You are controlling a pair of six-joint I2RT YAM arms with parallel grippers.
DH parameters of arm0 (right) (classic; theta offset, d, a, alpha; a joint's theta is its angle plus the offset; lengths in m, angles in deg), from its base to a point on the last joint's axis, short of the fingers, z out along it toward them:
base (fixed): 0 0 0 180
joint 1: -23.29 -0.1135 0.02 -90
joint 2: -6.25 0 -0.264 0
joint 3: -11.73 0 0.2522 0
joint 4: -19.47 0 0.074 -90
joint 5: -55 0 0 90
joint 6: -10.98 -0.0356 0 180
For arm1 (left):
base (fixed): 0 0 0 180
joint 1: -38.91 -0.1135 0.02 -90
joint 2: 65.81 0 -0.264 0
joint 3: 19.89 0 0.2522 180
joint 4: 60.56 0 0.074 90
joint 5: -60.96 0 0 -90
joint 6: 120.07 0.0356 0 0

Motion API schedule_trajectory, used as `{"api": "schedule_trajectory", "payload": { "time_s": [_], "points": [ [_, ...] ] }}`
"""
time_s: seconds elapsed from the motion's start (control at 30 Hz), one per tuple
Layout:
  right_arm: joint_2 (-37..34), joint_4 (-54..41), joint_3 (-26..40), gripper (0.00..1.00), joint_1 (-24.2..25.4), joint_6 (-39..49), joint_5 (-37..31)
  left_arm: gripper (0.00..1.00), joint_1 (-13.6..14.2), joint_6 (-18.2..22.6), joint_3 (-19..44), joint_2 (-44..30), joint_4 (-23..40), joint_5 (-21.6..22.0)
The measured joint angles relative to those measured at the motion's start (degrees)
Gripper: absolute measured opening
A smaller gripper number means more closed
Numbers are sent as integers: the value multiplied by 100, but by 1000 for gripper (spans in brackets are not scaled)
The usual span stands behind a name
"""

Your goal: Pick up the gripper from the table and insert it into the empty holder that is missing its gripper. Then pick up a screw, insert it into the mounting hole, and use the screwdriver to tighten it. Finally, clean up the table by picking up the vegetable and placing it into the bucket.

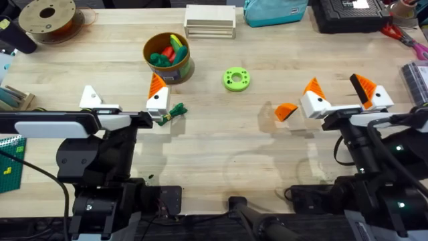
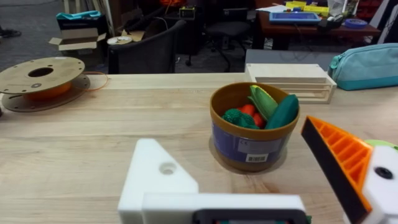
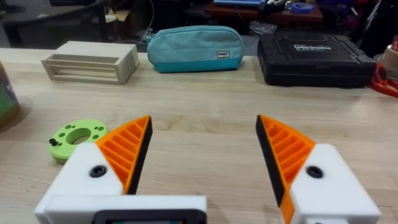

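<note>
Overhead, loose gripper (image 1: 285, 111) beside right pincer (image 1: 338, 91), vegetable (image 1: 175, 111) near holder (image 1: 89, 98)

The loose orange gripper (image 1: 285, 111) lies on the table right of centre. The white holder (image 1: 89, 98) sits at far left, wedge missing. The green vegetable (image 1: 175, 111) lies near the yellow-orange bucket (image 1: 179, 71), outside it.

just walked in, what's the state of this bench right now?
Nothing is being handled. Both arms sit back near their bases with fingers apart. The left gripper lacks the orange pad on one white finger. The loose orange pad lies on the table beside the right gripper, which has both pads. The green toy vegetable lies by the left gripper's padded finger; the bucket already holds other toy food. A green ring sits mid-table.
</note>
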Motion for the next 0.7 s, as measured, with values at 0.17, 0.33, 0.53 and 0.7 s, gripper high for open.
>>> {"api": "schedule_trajectory", "payload": {
  "time_s": [0.17,0.33,0.53,0.7],
  "points": [
    [0,0,0,988,0,-7,0,990,0,0,0,-2,0,67],
    [0,164,-2,989,0,-7,4,989,0,2,2,-1,-41,149],
    [-1,-77,31,989,0,-352,14,989,0,146,406,-29,998,-11],
    [-138,-1344,754,989,0,-499,26,989,0,707,1796,-660,2185,-510]
  ]
}}
